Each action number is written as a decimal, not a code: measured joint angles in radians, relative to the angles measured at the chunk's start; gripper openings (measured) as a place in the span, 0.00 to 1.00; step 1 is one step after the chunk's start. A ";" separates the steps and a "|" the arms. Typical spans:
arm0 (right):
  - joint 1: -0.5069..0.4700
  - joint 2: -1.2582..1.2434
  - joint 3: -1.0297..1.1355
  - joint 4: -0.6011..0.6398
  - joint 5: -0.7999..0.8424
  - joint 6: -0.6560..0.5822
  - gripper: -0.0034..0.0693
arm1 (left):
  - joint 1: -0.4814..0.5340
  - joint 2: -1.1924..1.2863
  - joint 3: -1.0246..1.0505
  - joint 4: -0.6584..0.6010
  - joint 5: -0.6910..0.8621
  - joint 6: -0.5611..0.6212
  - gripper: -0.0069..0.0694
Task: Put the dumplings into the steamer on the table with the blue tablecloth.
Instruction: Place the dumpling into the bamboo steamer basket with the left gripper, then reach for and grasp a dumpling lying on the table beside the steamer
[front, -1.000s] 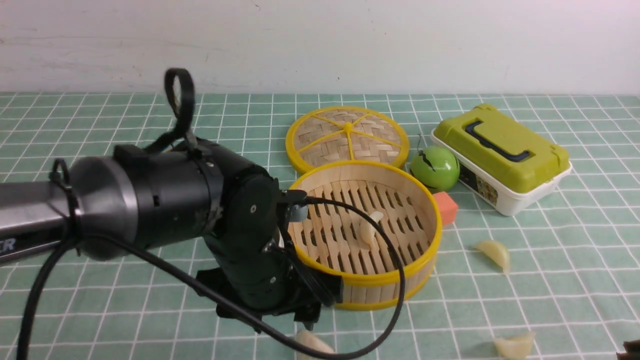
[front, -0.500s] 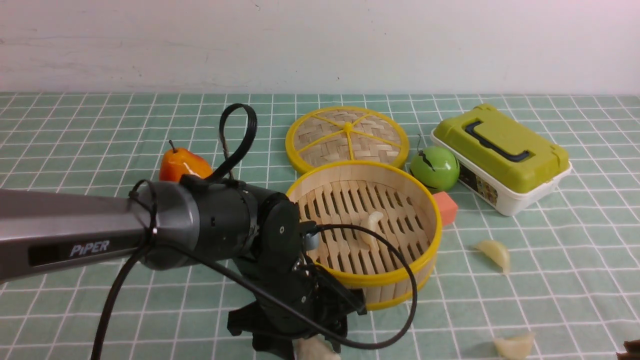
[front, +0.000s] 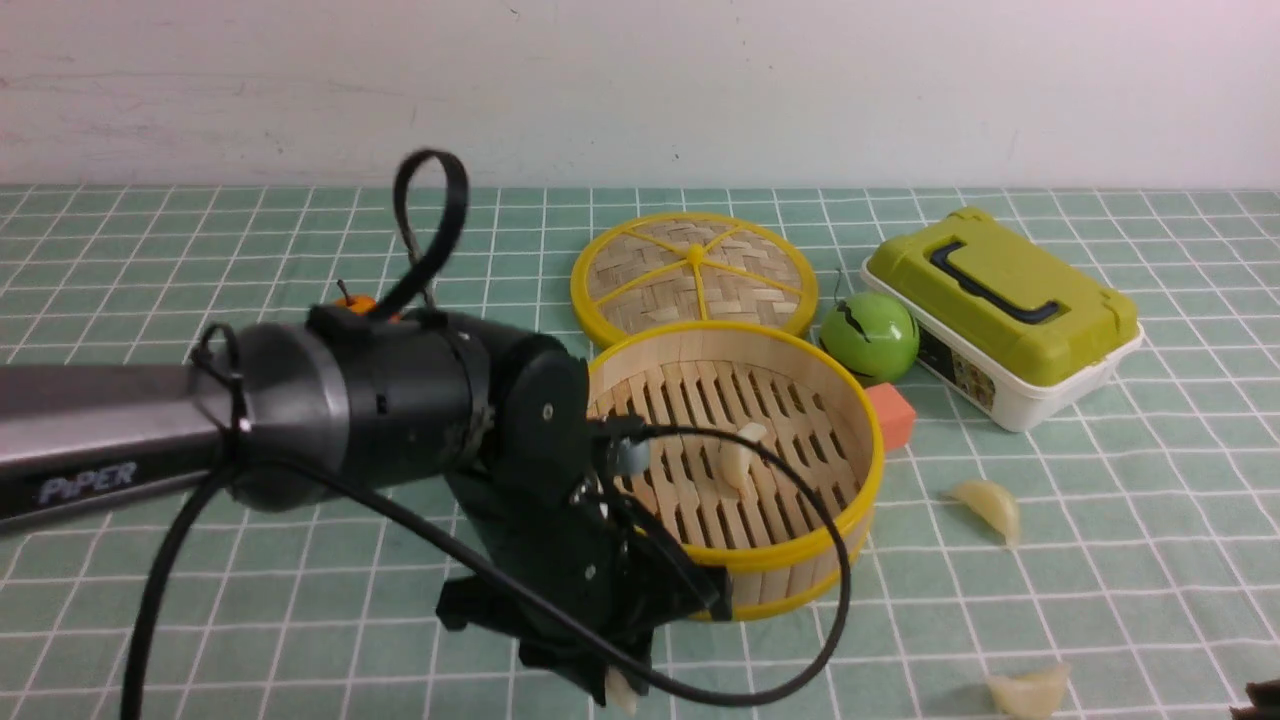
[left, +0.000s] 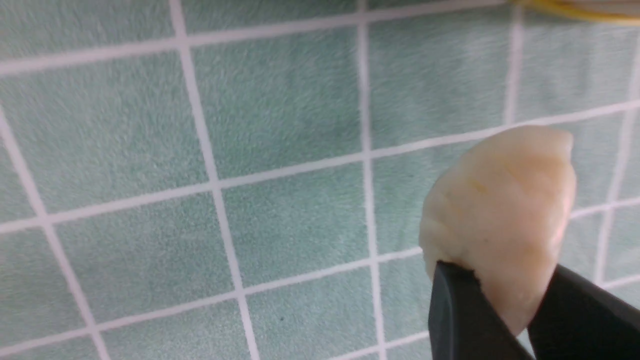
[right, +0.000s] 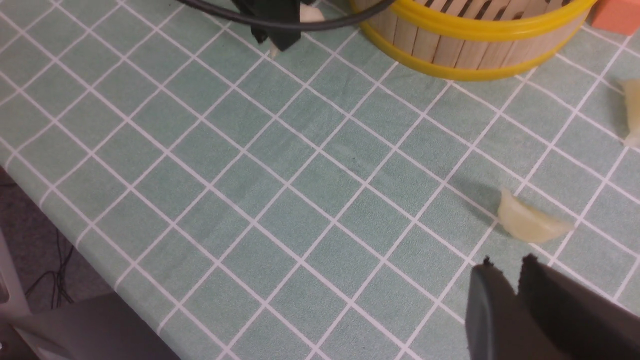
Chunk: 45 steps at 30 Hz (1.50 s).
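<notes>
Got the jaws of the left gripper (left: 502, 285) clamped on one dumpling (left: 500, 200) near the counter (front: 300, 620) at 7 o'clock of the steamer (front: 780, 555), right gripper (right: 506, 265) jaws slightly open and empty, probably light, slick and squishy so better pinched across the fat middle.

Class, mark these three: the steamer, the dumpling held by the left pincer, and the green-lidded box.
steamer (front: 790, 553): front view, near yellow rim.
held dumpling (left: 500, 210): left wrist view, pleated middle.
green-lidded box (front: 1078, 325): front view, lid beside handle.
</notes>
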 joint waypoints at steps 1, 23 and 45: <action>0.000 0.000 0.000 0.000 0.000 0.000 0.17 | 0.000 -0.019 -0.028 0.019 0.025 0.007 0.31; 0.000 0.002 0.000 -0.029 0.036 0.160 0.20 | 0.122 0.475 -0.751 0.227 0.230 0.050 0.31; 0.000 0.805 -0.421 -0.327 -0.049 0.416 0.64 | 0.120 0.080 -0.840 0.199 0.417 0.215 0.64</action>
